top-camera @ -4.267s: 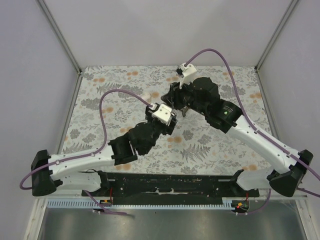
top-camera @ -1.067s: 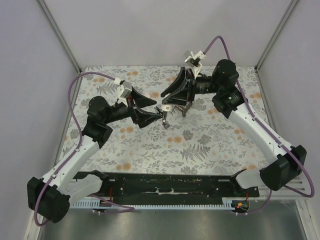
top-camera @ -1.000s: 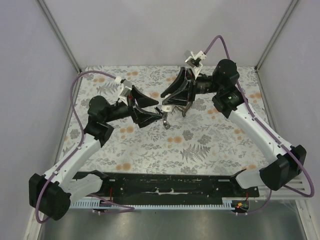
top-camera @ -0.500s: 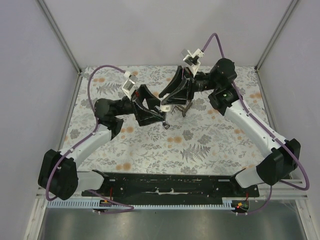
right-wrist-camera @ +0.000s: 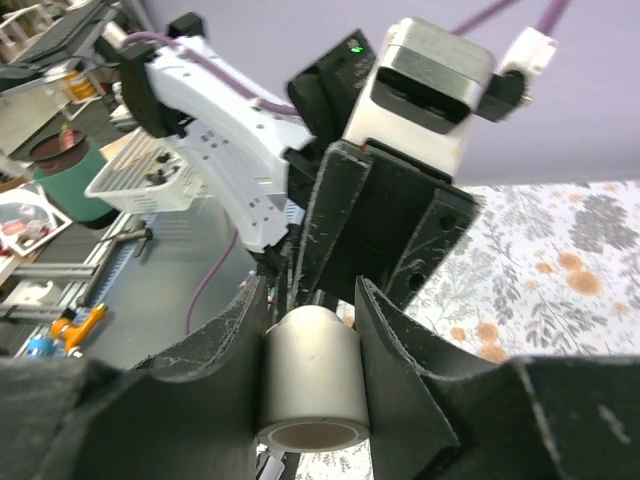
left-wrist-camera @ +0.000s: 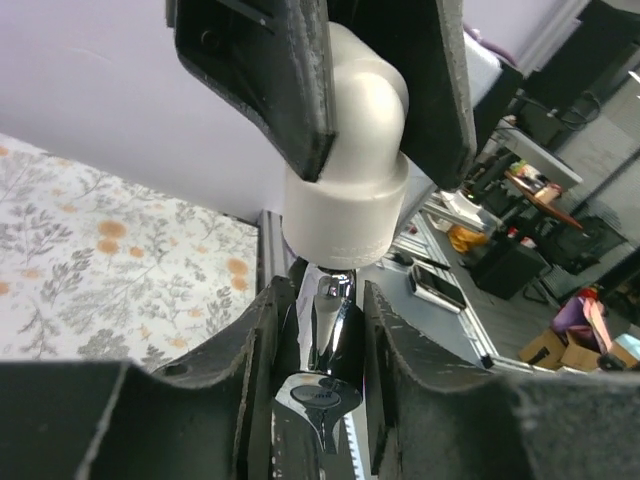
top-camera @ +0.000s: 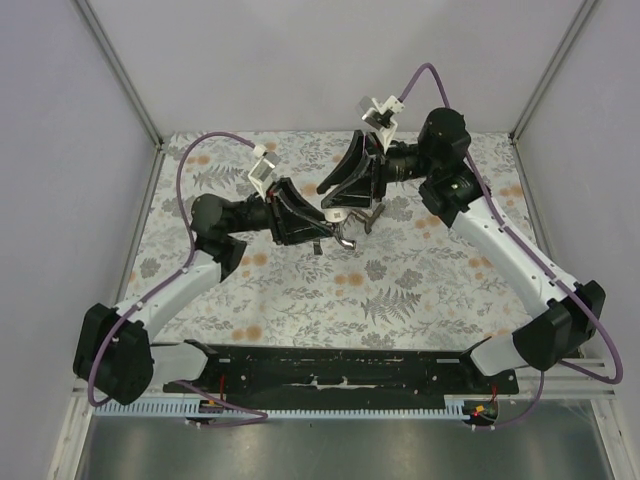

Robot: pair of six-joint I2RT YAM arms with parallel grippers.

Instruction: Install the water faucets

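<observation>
Left fingers (left-wrist-camera: 258,372) around faucet (left-wrist-camera: 332,345), white elbow (left-wrist-camera: 345,200) above

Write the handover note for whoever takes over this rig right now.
Left gripper: closed on the small shiny chrome faucet, held in mid-air.
Right gripper: shut on the white plastic elbow fitting, also in mid-air.
Done: both parts are picked up, and the faucet's stem meets the fitting's open end.
Left: seat the faucet fully. How far in it sits cannot be told.

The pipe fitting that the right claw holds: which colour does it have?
The fitting is plain white; the left wrist view shows it best.
</observation>
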